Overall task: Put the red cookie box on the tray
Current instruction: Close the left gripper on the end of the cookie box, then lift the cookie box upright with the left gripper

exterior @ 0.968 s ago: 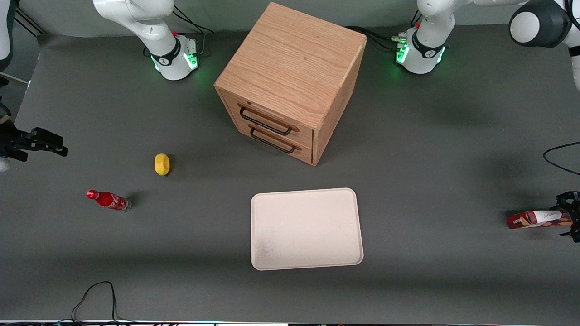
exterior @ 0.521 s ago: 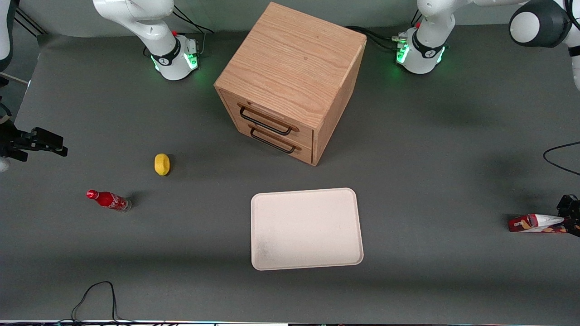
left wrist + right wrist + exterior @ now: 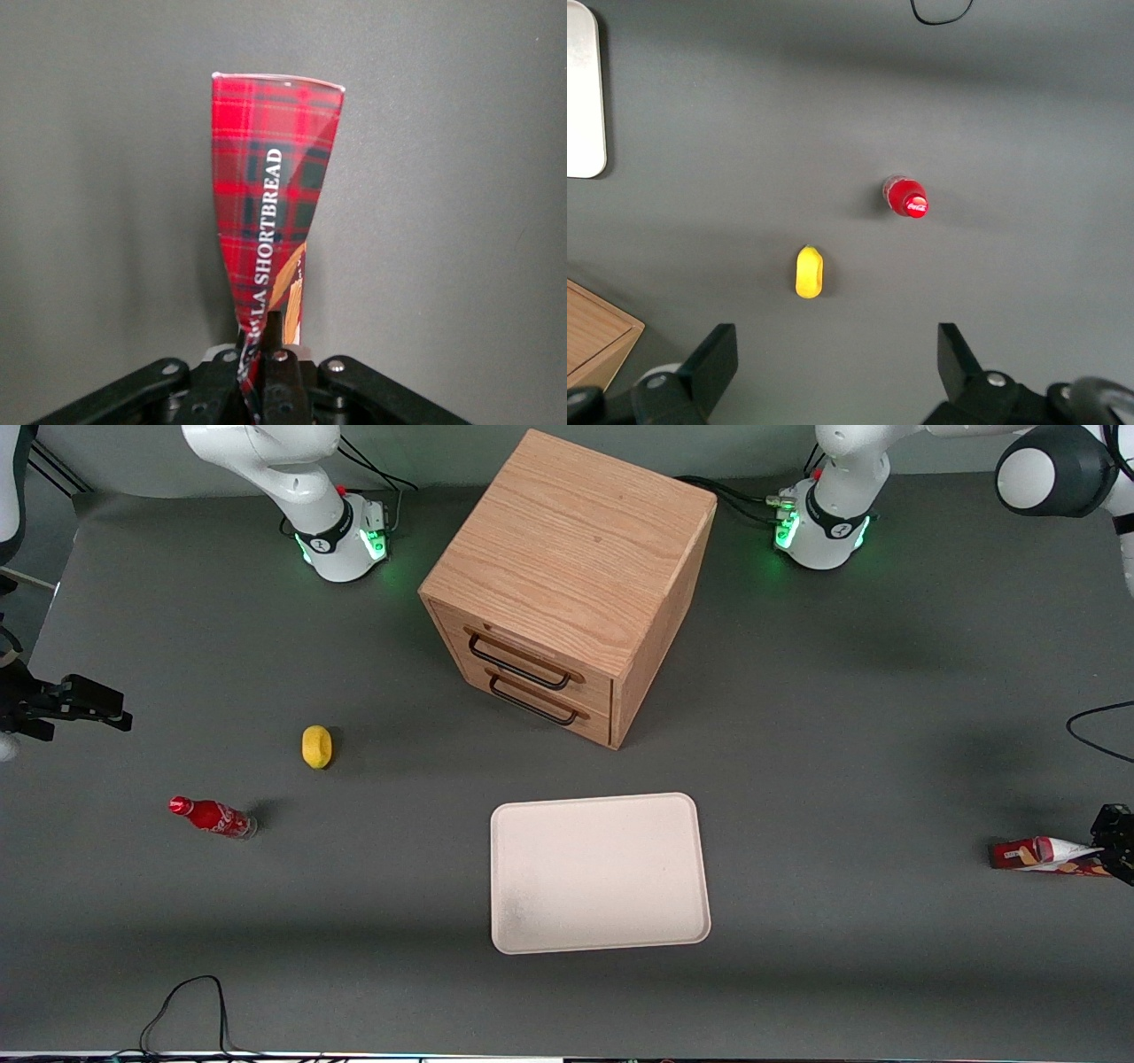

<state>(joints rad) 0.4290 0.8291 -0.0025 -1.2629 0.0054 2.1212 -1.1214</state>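
The red cookie box (image 3: pixel 1036 855) lies at the working arm's end of the table, far sideways from the cream-white tray (image 3: pixel 601 872). My left gripper (image 3: pixel 1105 849) is shut on the box's end nearest the table edge. In the left wrist view the red tartan box (image 3: pixel 275 186) reads "SHORTBREAD". It is pinched flat between the fingers of the gripper (image 3: pixel 266 343) and widens away from them. The tray sits in front of the drawer cabinet, nearer the front camera, with nothing on it. Its corner shows in the right wrist view (image 3: pixel 580 88).
A wooden two-drawer cabinet (image 3: pixel 567 584) stands mid-table. A yellow object (image 3: pixel 316 746) and a small red cola bottle (image 3: pixel 213 817) lie toward the parked arm's end. A black cable (image 3: pixel 1094 731) loops near the gripper, and another (image 3: pixel 186 1001) lies at the front edge.
The gripper has closed on the box's end. The box, lying flat with its label up a second ago, now looks thinner and squeezed at the gripped end.
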